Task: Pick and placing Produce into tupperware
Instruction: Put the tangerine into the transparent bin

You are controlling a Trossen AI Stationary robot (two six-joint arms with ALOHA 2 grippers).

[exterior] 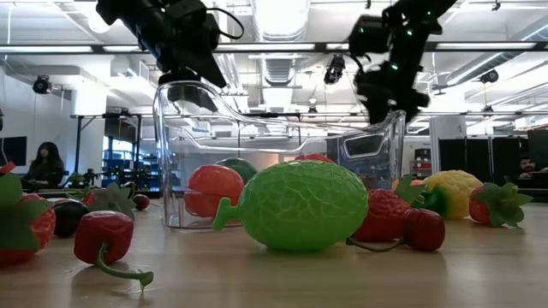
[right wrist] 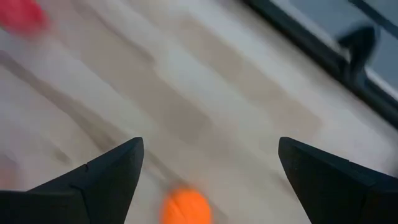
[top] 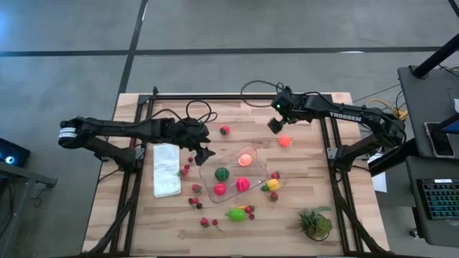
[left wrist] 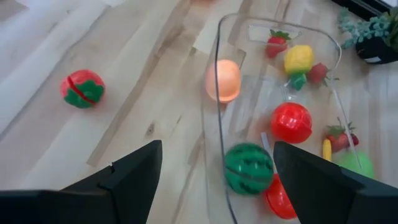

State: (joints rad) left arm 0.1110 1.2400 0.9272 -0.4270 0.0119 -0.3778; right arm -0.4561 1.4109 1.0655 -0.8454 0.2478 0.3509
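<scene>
The clear tupperware (top: 267,168) lies at the table's middle and holds an orange fruit (top: 246,160), a striped melon (top: 221,173) and two red fruits (top: 242,183). My left gripper (top: 204,152) is open and empty, raised over the tupperware's left rim (left wrist: 216,106). My right gripper (top: 275,123) is open and empty above the far part of the table. An orange fruit (top: 285,141) lies on the wood just nearer than it and shows in the right wrist view (right wrist: 185,206). A red fruit (top: 225,130) lies beyond the tupperware.
A yellow fruit (top: 272,185), strawberries (top: 275,175), a lime green fruit (top: 235,213) and small red berries (top: 195,188) lie around the tupperware. A white folded cloth (top: 166,169) lies to the left. A leafy plant tuft (top: 315,222) stands near right.
</scene>
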